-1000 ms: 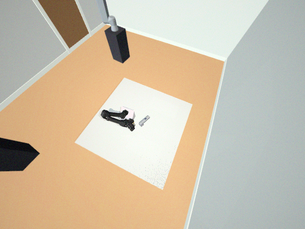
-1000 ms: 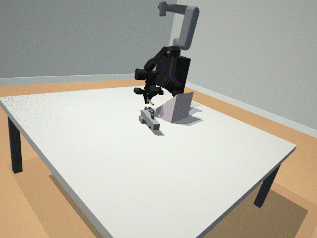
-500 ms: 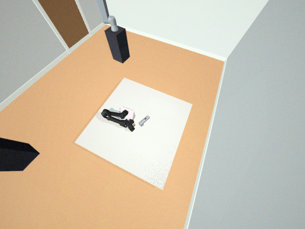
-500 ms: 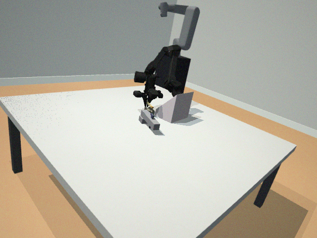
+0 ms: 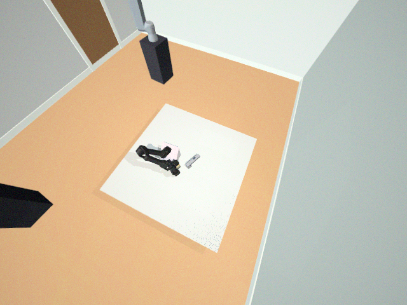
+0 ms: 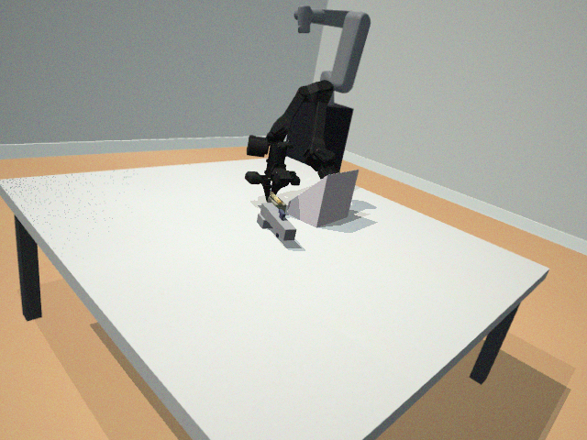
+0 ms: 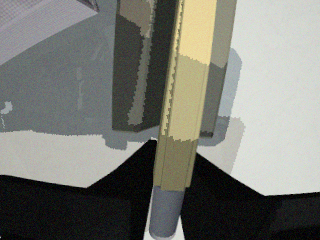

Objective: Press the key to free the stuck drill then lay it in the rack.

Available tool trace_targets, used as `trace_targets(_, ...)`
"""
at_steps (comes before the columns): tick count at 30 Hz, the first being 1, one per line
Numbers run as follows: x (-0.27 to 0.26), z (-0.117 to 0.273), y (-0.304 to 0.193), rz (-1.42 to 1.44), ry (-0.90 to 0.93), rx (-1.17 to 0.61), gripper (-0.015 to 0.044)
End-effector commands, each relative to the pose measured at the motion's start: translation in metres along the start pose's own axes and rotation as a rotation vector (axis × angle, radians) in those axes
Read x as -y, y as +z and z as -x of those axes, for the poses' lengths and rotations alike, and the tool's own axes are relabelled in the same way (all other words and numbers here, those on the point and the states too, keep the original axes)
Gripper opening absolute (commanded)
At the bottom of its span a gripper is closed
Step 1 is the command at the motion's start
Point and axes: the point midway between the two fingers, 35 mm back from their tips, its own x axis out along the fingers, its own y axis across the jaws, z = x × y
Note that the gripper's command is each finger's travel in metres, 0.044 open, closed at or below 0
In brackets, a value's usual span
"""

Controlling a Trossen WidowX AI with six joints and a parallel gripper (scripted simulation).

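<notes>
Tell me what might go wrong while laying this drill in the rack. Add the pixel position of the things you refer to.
The drill [image 5: 178,166] [image 6: 276,199] [image 7: 187,100] appears over the right part of the dark rack [image 7: 125,75] in the wrist view, so it might catch that side. The jaws grip it near its grey end, leaving a long stretch beyond them that could pivot if it touches the rack first.

drill [image 5: 178,166] [image 6: 275,199] [image 7: 187,100]: 1 yellow bar, grey end, in claw [image 5: 176,164] [image 6: 270,192] [image 7: 164,148] | rack [image 7: 132,90]: dark, grooved, behind drill in wrist view

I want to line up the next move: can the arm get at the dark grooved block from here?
Probably yes: the tool holds the yellow bar across the block in wrist view, with no obstacle visible between.
</notes>
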Motion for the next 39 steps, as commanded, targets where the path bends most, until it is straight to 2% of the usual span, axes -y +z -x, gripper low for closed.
trace_targets(1, -0.002, -0.006, 0.002, 0.01, 0.007, 0.006, 0.0)
trace_targets(35, -0.007, -0.015, 0.01, 0.01, 0.007, 0.006, 0.0)
trace_targets(39, -0.004, -0.014, 0.004, -0.001, 0.003, -0.012, 0.0105)
